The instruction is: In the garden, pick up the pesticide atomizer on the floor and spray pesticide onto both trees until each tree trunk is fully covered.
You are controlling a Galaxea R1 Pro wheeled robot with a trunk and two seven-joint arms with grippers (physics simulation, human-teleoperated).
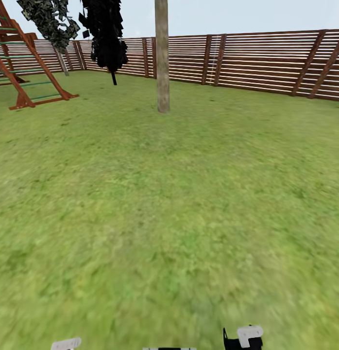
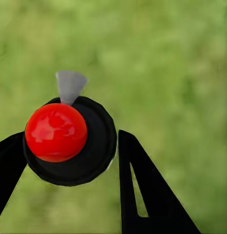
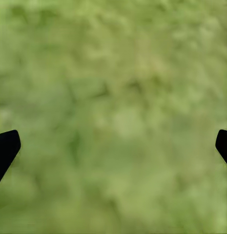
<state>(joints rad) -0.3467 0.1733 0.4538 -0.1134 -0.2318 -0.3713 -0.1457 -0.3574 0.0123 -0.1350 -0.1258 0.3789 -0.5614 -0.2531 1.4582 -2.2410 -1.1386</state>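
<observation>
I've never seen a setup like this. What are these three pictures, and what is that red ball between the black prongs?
These are computer-rendered views from a simulated two-armed robot on wheels in a fenced garden. The big picture comes from a camera on its head, looking forward and down: grass lawn, a bare tree trunk, a dark-leaved thin tree, a wooden climbing frame and a slatted fence.

The other two come from cameras near each arm's gripper, looking along its two black fingers. The left gripper has its fingers closed against a black round sprayer with a red top and a grey nozzle. That is the red ball you see. The right gripper is spread wide open, with blurred grass beyond it.
</observation>
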